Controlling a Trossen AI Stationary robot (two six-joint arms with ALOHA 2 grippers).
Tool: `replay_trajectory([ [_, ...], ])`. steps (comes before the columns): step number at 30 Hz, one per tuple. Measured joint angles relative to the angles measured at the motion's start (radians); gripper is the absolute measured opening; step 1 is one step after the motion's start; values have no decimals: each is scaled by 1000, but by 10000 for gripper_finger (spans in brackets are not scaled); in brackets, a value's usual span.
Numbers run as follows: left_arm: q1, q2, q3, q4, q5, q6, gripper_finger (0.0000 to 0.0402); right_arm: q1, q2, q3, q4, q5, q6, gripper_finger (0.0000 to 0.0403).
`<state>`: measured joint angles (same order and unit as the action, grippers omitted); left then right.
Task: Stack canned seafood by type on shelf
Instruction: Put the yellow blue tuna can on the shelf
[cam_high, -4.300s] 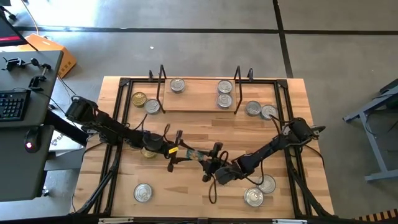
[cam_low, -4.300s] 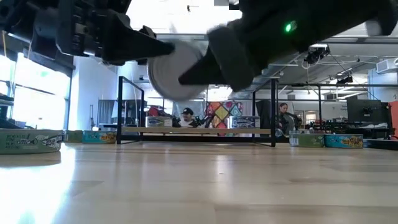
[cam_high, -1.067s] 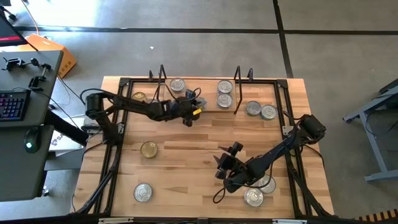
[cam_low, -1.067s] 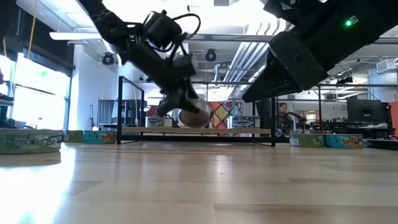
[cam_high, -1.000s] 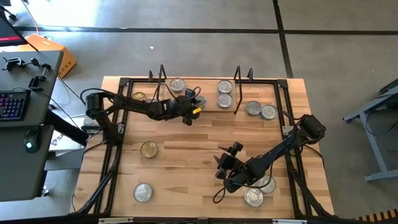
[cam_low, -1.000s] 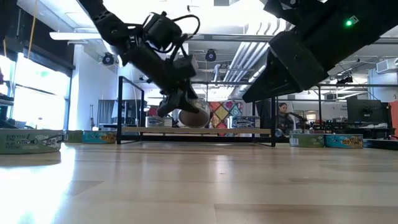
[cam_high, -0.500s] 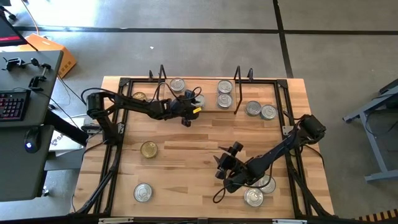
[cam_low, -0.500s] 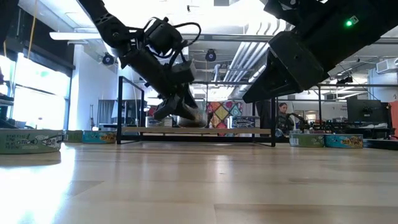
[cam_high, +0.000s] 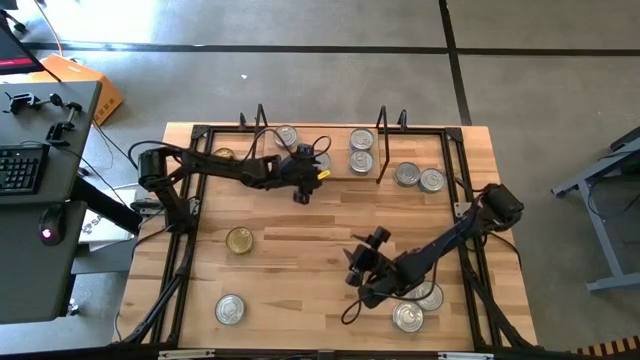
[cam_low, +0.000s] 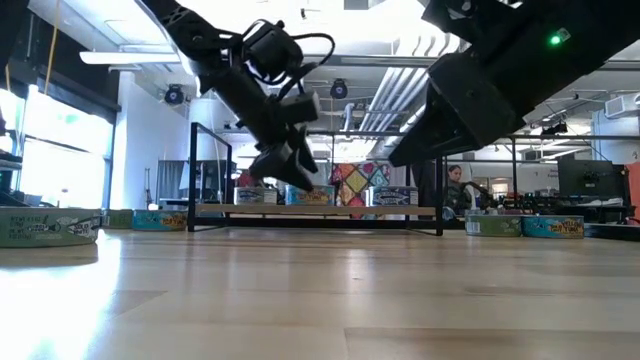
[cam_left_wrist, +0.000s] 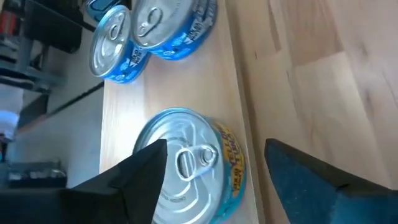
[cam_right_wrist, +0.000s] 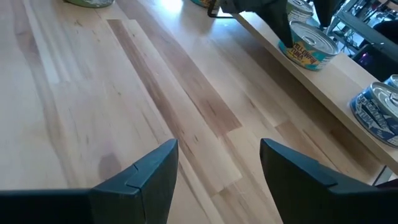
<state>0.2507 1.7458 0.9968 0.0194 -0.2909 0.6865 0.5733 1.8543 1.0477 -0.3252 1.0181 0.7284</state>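
Note:
My left gripper (cam_high: 308, 168) is over the middle of the shelf (cam_high: 325, 140), open. Its fingers stand on either side of a silver-lidded tin (cam_left_wrist: 193, 168) with a yellow and blue label. That tin stands flat on the shelf board (cam_low: 310, 195). Another silver tin (cam_high: 285, 137) sits at the shelf's left end and two (cam_high: 361, 150) at its right end. My right gripper (cam_high: 358, 265) is open and empty, above the table's near right part. My left gripper reaches the tin slanting down from the table's left. One finger (cam_left_wrist: 146, 168) lies right beside the tin's side wall; I cannot tell whether it touches. The other finger (cam_left_wrist: 298, 174) is clear of the tin.
Off the shelf, a gold tin (cam_high: 222, 157) lies at its left and two silver ones (cam_high: 419, 178) at its right. On the near table are a gold tin (cam_high: 239, 239), a silver tin (cam_high: 230, 308) and two silver ones (cam_high: 415, 310) under my right arm. Black wire uprights (cam_high: 260, 125) bound the shelf.
My left gripper moved well toward the far edge and down over the shelf. The tin it carried tilted, lid facing the near side, now stands flat on the shelf board.

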Motion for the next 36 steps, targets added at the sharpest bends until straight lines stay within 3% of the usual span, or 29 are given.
replay_trajectory([
  [12, 71, 1, 29, -38, 79, 23, 148, -11, 0, 0, 0, -4, 5, 220],
  [28, 163, 1, 29, 11, 81, 100, 135, -11, 0, 0, 0, -4, 5, 220],
  [32, 185, 2, 28, -28, 209, 40, 125, -11, 0, 0, 0, -4, 5, 220],
  [36, 203, 25, 29, -4, 261, 16, 74, -11, 0, 0, 0, -4, 5, 220],
])
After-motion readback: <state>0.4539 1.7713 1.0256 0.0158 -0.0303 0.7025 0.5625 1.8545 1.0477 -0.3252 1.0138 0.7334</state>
